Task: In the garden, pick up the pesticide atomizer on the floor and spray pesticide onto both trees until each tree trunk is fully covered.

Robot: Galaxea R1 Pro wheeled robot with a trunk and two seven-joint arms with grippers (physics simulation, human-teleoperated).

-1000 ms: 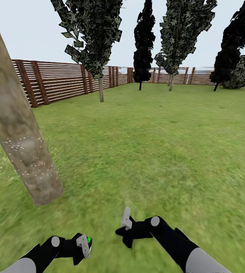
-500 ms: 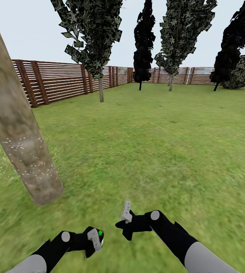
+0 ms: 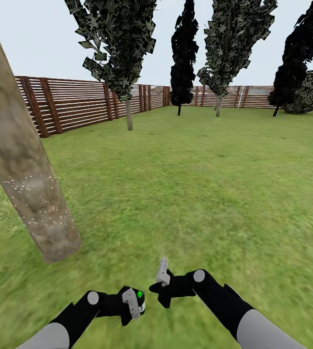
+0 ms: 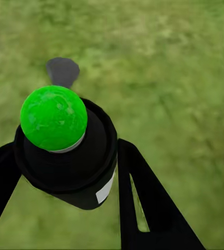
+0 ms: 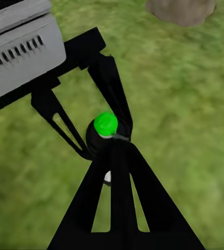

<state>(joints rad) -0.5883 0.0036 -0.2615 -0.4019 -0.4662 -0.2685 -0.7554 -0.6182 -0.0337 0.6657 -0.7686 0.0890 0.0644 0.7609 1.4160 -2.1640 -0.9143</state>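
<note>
The pesticide atomizer (image 4: pixel 65 151), a black bottle with a bright green round cap, sits pinched between the two black fingers of the left hand (image 3: pixel 136 301), low over the grass. In the left wrist view a finger (image 4: pixel 143 203) presses each side of the bottle body, and a white label patch shows on its wall. The right hand (image 3: pixel 162 281) hovers just beside it (its fingers look pressed together in the right wrist view), pointing toward the green cap (image 5: pixel 106 124). To the left stands the near tree trunk (image 3: pixel 20 160), thick and mottled tan-grey, with white specks of pesticide (image 3: pixel 35 189) scattered across its lower part. Farther off across the lawn (image 3: pixel 200 184) stand more trees before a brown slatted fence (image 3: pixel 78 104).
</note>
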